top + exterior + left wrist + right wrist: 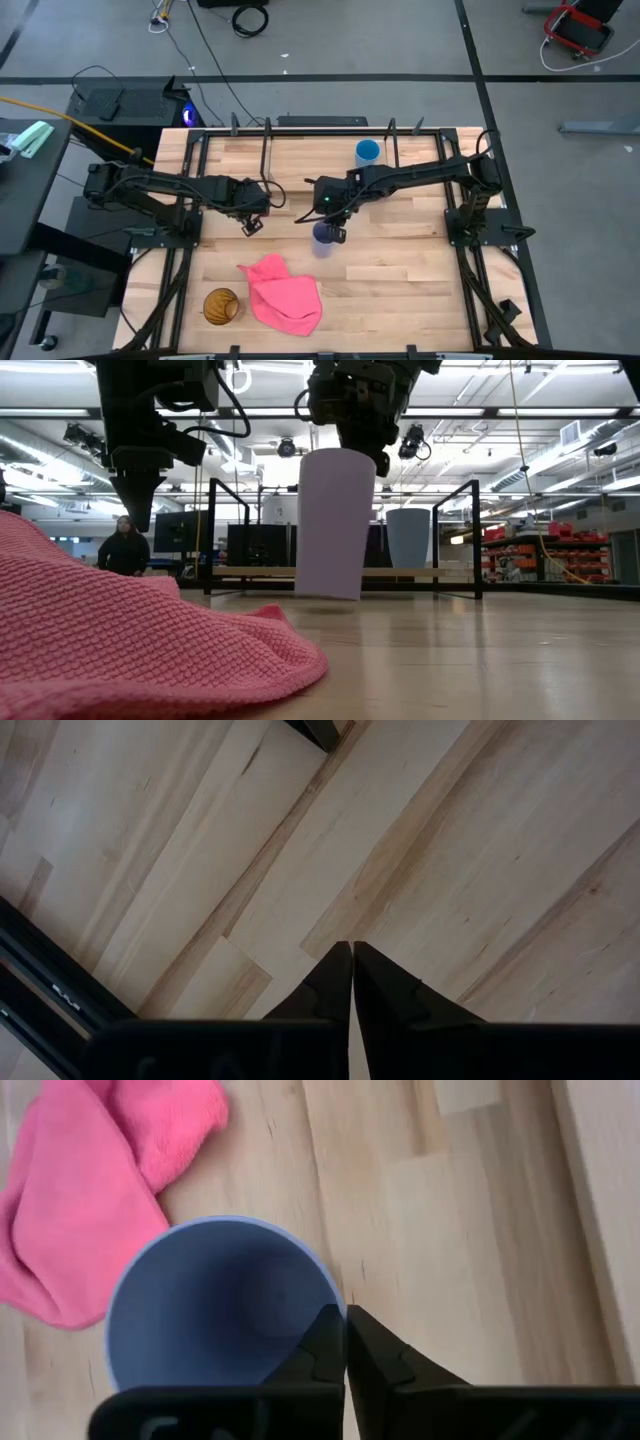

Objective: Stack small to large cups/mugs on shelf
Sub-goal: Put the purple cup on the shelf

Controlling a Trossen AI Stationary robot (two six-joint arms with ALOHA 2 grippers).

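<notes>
A wooden table [400, 290] seen from above, with two dark robot arms reaching toward its middle. The right gripper [336, 233] has its fingers pinched on the rim of the lavender cup [323, 240], one finger inside and one outside; the level camera shows the cup upright with a thin shadow beneath it, so it appears lifted just clear of the wood. The step in hand seems to be picking up this middle-sized cup.

The small blue cup [367, 152] stands on the shelf [300, 123], at about one o'clock from the lavender cup. The amber cup [221, 306] sits near the table's seven o'clock corner, beside a pink cloth [283, 292].

The next move probably calls for carrying the lavender cup toward twelve o'clock, high enough to clear the shelf's black frame, then lowering it squarely.

The left gripper [251, 226] hovers at nine o'clock from the lavender cup, fingers clenched together on nothing, over bare wood.

Open table lies between cup and shelf. The cloth at seven o'clock and the left arm are the nearest obstacles; both stand apart from the path.
</notes>
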